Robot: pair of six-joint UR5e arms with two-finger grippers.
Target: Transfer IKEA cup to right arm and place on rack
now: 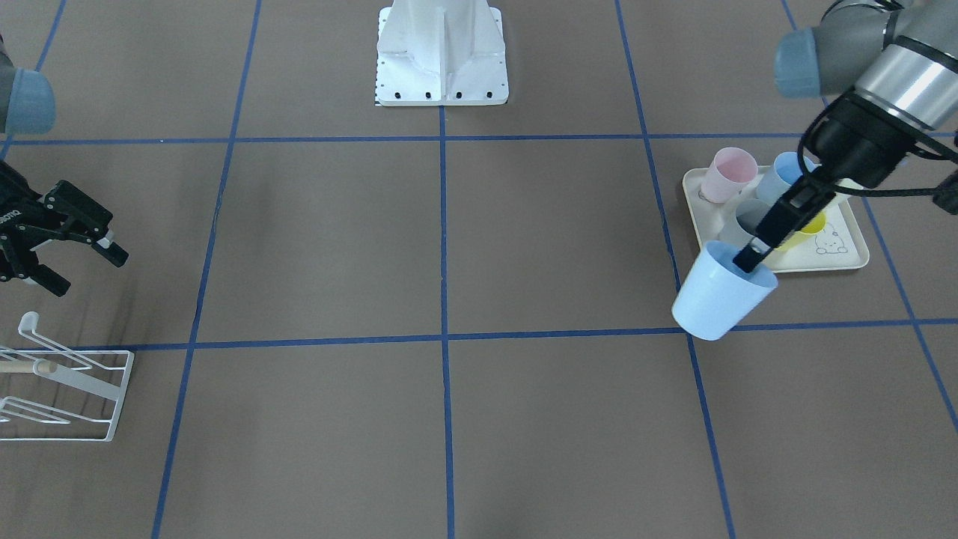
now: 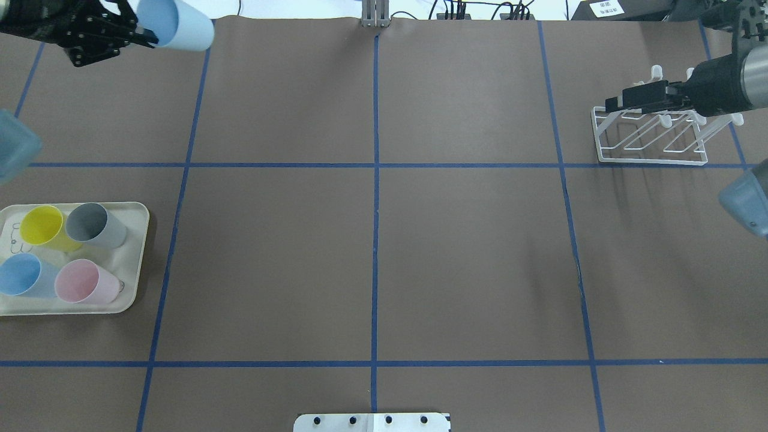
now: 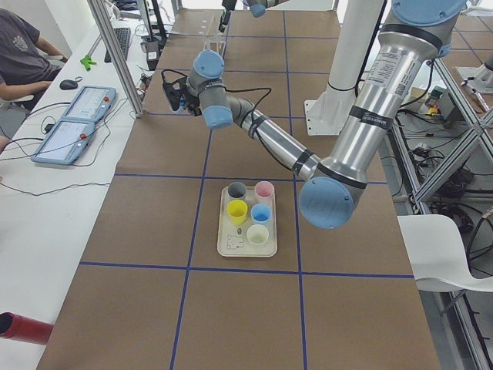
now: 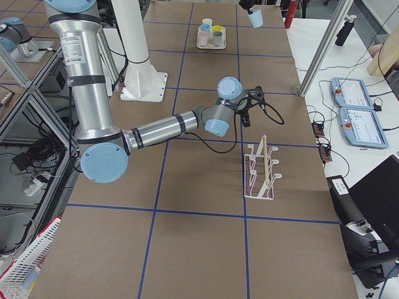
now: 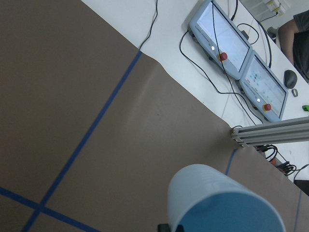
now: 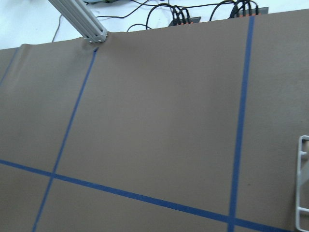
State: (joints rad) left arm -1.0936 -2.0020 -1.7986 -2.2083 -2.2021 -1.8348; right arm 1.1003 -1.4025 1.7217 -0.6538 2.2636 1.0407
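Note:
A light blue IKEA cup hangs tilted in the air just off the tray's front corner. My left gripper is shut on its rim, one finger inside the mouth. From overhead the cup lies sideways at the far left with the left gripper behind it, and its open mouth fills the bottom right of the left wrist view. The right arm's gripper is open with nothing between its fingers. It hovers just above the white wire rack, shown overhead as the rack.
A cream tray on my left side holds a yellow, a grey, a blue and a pink cup. The white robot base stands at the table's middle edge. Control tablets and cables lie past the far edge.

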